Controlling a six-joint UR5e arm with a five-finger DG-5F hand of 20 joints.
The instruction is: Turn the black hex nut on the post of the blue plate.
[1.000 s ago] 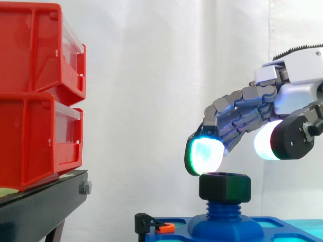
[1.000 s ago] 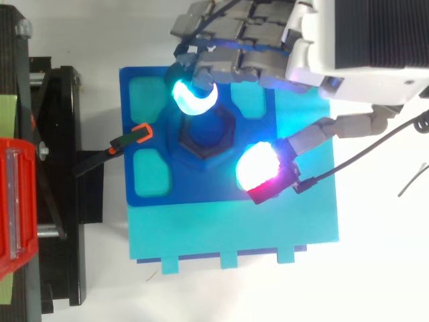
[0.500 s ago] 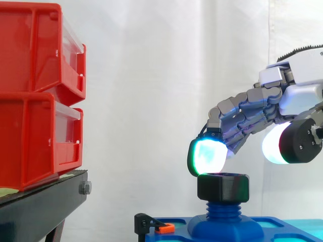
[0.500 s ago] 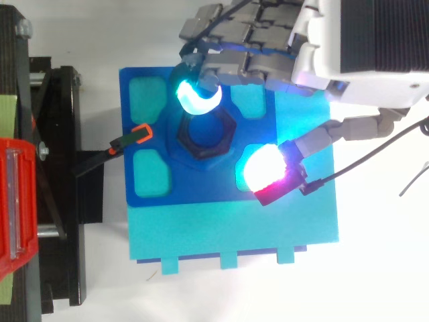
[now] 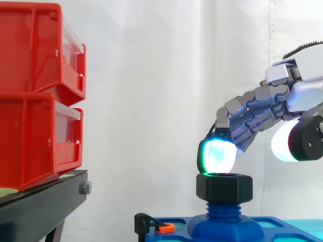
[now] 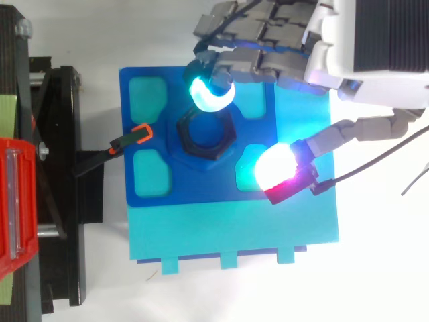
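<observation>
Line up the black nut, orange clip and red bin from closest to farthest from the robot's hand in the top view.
1. The black nut, right by the hand.
2. The orange clip, left of the nut.
3. The red bin, at the far left edge.

We're in a robotics lab here, a test bench by every sign: a white curtain (image 5: 161,75) hangs as a plain backdrop, 2 red bins (image 5: 35,136) sit stacked on a black stand (image 5: 40,206) at the left, and at the right there's a jointed robot hand (image 5: 257,111) with glowing pads. Looking down, a blue plate (image 6: 201,191) lies on a cyan board (image 6: 234,228) on a white tabletop (image 6: 375,268), with an orange-tipped clamp (image 6: 139,133) at its left edge.
</observation>
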